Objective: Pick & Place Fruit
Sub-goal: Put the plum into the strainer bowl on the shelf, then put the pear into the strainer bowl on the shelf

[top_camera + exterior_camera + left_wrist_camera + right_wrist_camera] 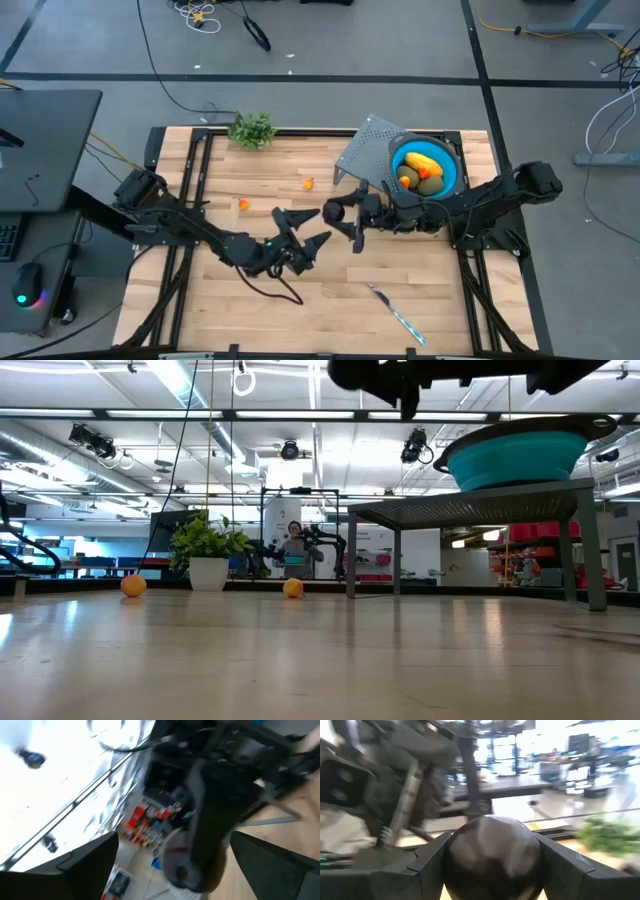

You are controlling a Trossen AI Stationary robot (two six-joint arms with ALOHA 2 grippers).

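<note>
Two grippers meet mid-table, one carrying fruit.
Right gripper (345, 222) clamps the dark purple ball (492, 857) between its fingers, above the table (430, 290). Left gripper (303, 230) is spread wide, empty, just beside. Other fruit fills the blue bowl (450, 165); two orange pieces (308, 183) lie on wood.

Near the table's (420, 300) middle: left gripper (303, 229), fingers spread, just beside right gripper (349, 215), clamped on a ball-shaped fruit (334, 213) held above the surface. Toward the far right corner: a perforated stand (365, 152) carrying a bowl (450, 160), with several fruit pieces (422, 170) inside. At the far edge, left of centre: a leafy sprig (252, 129). Between sprig and grippers: two small round fruits (308, 183) (243, 204), well apart. Near the front edge, right of centre: a knife (400, 314).
</note>
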